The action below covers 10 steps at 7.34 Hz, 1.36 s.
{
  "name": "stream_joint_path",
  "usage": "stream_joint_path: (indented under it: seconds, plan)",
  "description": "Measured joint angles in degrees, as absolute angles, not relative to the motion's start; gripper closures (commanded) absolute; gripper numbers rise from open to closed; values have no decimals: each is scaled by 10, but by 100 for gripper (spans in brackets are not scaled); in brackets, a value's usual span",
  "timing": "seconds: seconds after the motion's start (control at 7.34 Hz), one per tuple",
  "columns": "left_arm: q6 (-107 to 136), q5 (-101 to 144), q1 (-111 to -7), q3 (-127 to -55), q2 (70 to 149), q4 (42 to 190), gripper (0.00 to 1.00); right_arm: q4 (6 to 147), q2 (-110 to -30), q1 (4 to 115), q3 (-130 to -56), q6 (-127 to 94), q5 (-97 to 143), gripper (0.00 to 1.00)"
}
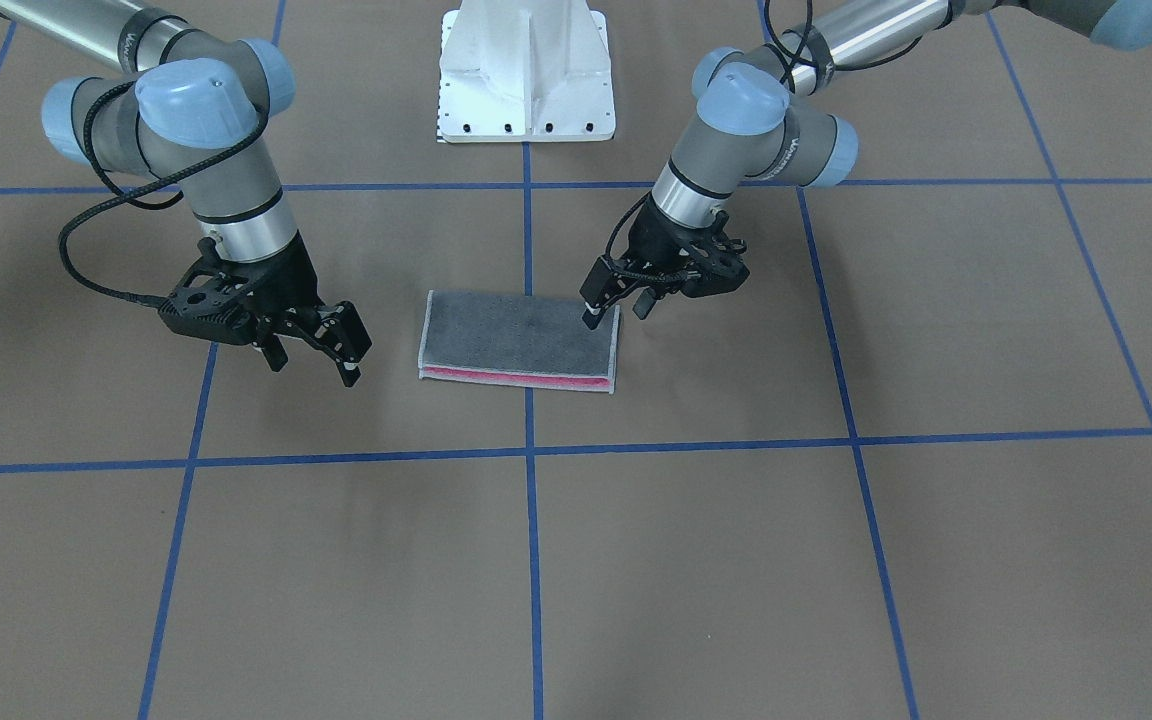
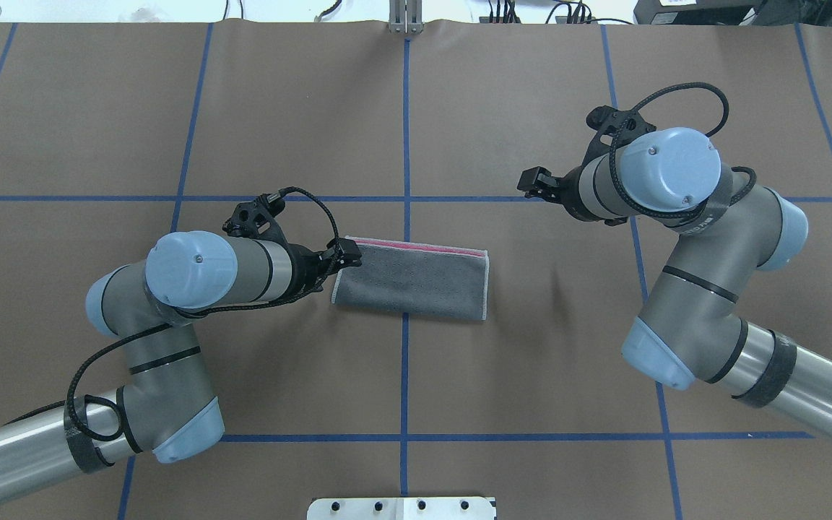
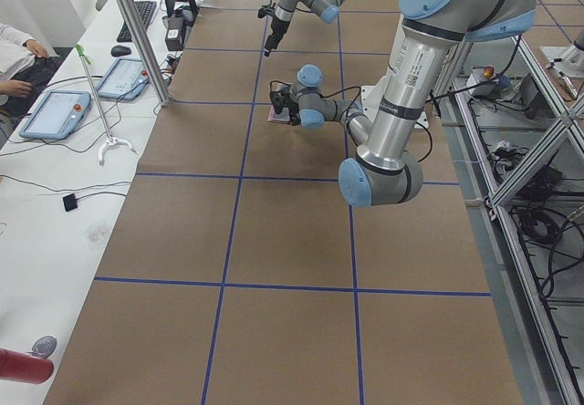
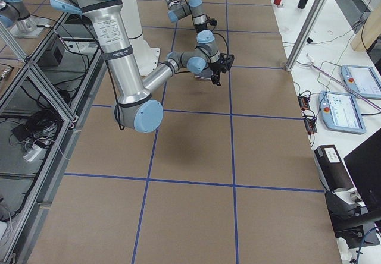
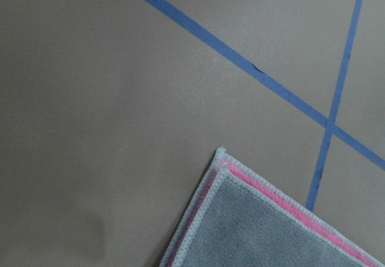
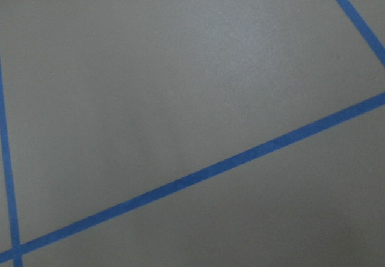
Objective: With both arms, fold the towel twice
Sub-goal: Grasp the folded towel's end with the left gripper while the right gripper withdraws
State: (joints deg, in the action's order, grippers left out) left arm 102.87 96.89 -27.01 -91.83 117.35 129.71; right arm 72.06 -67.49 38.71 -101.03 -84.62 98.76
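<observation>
The towel lies flat on the brown table, folded into a rectangle with the dark grey face up. A pink strip shows along its edge away from the robot. It also shows in the overhead view, and one corner shows in the left wrist view. My left gripper is open at the towel's short end on the robot's left. One fingertip is over that end's corner and the other is off the cloth. My right gripper is open and empty, apart from the towel's other end.
The white pedestal base stands at the robot's side of the table. Blue tape lines divide the brown surface into squares. A side table with tablets and an operator's arms lies beyond the table's far edge.
</observation>
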Motion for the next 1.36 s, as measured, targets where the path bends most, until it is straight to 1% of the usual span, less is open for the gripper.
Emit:
stream_joint_path:
  seconds: [0.41,1.36]
  plan:
    - [1029,968,-263,-915,1173,1297,37,722,-687,411,-1009,-792,1017,0]
    - [1028,969,-252,-916,1166,1296,37,721,-690,415,-1010,-782,1021,0]
